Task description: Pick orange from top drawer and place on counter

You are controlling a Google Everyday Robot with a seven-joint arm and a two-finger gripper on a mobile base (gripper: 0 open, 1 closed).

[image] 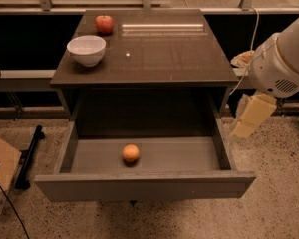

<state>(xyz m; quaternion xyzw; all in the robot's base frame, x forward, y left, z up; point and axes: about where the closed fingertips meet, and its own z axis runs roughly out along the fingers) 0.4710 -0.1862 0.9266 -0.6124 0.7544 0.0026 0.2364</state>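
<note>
The orange [130, 153] lies in the open top drawer [144, 185], a little left of its middle and near the front panel. The drawer is pulled out below the dark brown counter [159, 54]. My gripper [245, 127] hangs from the white arm [284, 63] at the right, outside the drawer's right wall and above the floor. It holds nothing and is well to the right of the orange.
A white bowl [86, 50] and a red apple [104, 23] sit on the counter's left side. A cardboard box [0, 173] and a black bar [30, 156] lie on the speckled floor at the left. A cable [251, 29] hangs behind the arm.
</note>
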